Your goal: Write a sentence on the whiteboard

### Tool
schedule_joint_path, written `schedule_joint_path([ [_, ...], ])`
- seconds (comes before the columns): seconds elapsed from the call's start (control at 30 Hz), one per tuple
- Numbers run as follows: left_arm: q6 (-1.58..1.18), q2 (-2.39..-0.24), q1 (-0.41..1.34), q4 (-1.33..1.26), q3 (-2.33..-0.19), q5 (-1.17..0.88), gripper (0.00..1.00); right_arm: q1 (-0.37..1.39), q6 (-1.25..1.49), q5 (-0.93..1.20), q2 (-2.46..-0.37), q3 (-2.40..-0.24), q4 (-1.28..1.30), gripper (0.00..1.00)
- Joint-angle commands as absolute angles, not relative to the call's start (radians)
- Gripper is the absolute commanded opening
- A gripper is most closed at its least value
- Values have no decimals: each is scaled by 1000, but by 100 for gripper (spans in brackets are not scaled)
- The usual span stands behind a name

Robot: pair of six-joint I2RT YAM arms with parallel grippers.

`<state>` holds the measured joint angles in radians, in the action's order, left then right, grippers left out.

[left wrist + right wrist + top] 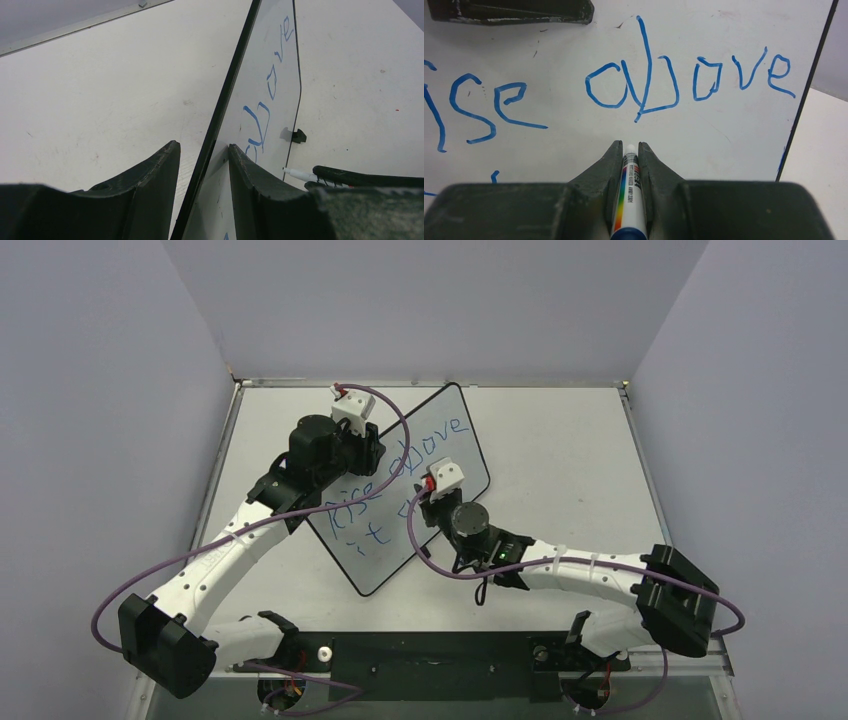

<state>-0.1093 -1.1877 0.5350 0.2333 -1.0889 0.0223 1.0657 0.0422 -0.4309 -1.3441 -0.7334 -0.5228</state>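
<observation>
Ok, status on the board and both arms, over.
Left fingers clamp the whiteboard edge. Right fingers shut on marker, tip below "above". Writing reads Rise above it. Nothing blocking.

Lavender walls [100, 390] flank a scuffed white table [560, 440]; the marker [628, 200] bears rainbow stripes.

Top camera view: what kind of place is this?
Probably a robot test booth: plain lilac walls box in a white table, two white-and-black robot arms are bolted at its near edge, and a glossy black-framed whiteboard carries blue handwriting.
</observation>
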Motion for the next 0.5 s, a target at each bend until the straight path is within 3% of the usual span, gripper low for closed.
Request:
schedule_joint_path([
  [0.0, -101, -1159, 540, 133, -1131, 24, 0, 1061, 58, -395, -1371, -783, -571, 0],
  [0.47, -102, -1162, 541, 133, -1131, 21, 0, 1045, 84, -386, -1443, -804, -608, 0],
])
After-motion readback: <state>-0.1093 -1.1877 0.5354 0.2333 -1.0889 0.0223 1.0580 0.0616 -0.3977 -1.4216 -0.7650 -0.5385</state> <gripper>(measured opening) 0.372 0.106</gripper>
